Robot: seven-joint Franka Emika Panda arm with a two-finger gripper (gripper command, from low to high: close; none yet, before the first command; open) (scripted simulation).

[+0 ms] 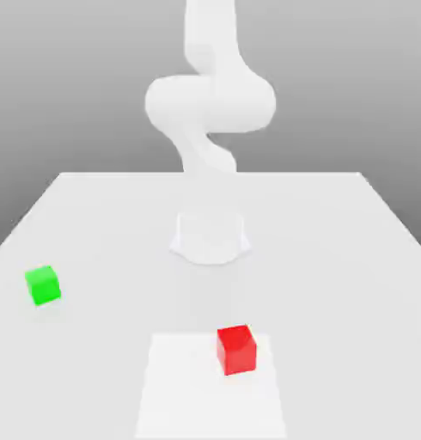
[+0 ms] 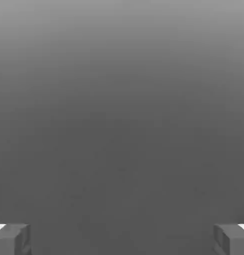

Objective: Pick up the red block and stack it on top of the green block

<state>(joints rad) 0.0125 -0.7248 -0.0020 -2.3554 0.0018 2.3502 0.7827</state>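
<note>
Red block [image 1: 237,349] sits flat on the table, near the front edge, on a paler square patch, slightly toward the exterior view's right. Green block [image 1: 43,284], a bit smaller-looking, rests well apart, off toward the exterior view's left. Both upright, untouched.

Red block [image 1: 237,349] near surface [image 1: 334,258] front edge; green block [image 1: 43,284] by left edge, well apart; arm [image 1: 210,103] behind.

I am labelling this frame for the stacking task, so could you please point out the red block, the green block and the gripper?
red block [image 1: 237,349], exterior view, on its front face.
green block [image 1: 43,285], exterior view, on its front face.
gripper [image 2: 122,239], hand view, midway between the two fingertips, which stand wide apart.
</note>
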